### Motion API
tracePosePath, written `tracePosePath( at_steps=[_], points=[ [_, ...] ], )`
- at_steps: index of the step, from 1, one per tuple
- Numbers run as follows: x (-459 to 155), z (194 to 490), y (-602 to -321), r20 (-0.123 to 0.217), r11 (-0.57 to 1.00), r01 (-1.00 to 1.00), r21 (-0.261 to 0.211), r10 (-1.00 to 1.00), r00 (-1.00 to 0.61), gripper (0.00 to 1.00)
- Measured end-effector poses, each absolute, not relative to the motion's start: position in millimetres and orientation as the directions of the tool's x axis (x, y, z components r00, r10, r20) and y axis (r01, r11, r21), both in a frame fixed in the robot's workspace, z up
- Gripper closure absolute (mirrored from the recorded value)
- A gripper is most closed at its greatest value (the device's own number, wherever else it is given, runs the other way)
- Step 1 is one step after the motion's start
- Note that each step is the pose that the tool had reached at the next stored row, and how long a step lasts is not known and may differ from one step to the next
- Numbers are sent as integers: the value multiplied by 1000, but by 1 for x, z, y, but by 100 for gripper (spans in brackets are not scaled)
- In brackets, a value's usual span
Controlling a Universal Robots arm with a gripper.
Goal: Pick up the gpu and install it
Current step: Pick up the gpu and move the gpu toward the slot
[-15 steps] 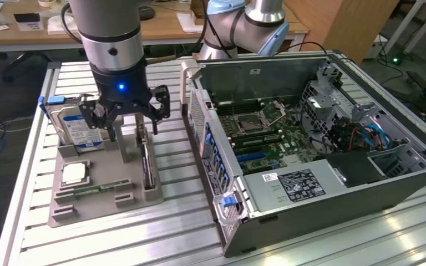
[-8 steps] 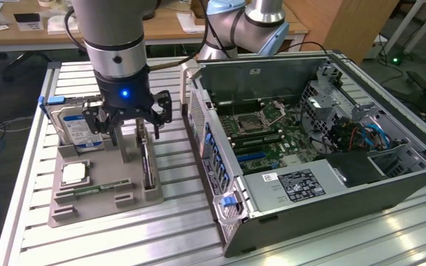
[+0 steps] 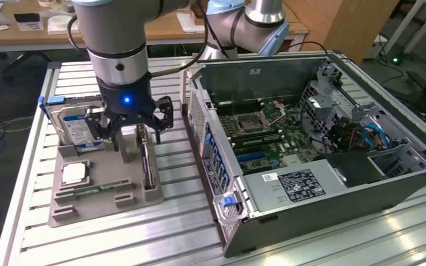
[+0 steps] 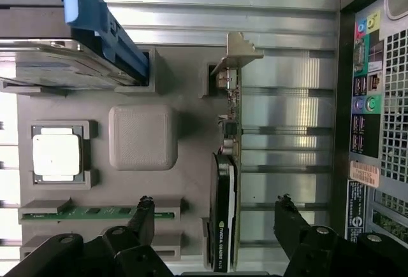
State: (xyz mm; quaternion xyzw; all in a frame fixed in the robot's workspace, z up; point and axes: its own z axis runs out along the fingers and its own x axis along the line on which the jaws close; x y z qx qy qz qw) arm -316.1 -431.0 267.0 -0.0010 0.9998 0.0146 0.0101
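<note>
Find the gpu (image 3: 146,163) standing on its long edge in a slot of the grey parts holder (image 3: 95,216), left of centre in the exterior view, on the holder's side nearest the open computer case (image 3: 309,166). Note the gripper (image 3: 133,139) directly over it: spread fully wide, holding nothing, one finger to either side of the card and both clear of it in the wrist view.

Judge the step as the approach to the grasp.

- Keep the card midway between the fingers, as seems to be the case now.
- Aim the pads at the black cooler end, probably the stiffest part, rather than at the bare board or the metal bracket (image 4: 237,51).
- Descend straight, to avoid nudging the card sideways in its slot.
- Mind the finger on the holder side; stay clear of the raised grey block (image 4: 143,137) and the memory stick (image 4: 95,212).
- Close gently on so thin a board, likely easy to bend.
</note>
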Motion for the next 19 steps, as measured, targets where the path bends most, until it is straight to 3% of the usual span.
tracePosePath(
  at_steps=[19],
  points=[
    [-310,232,-433,-20,999,46,29,47,-999,16]
  ],
)
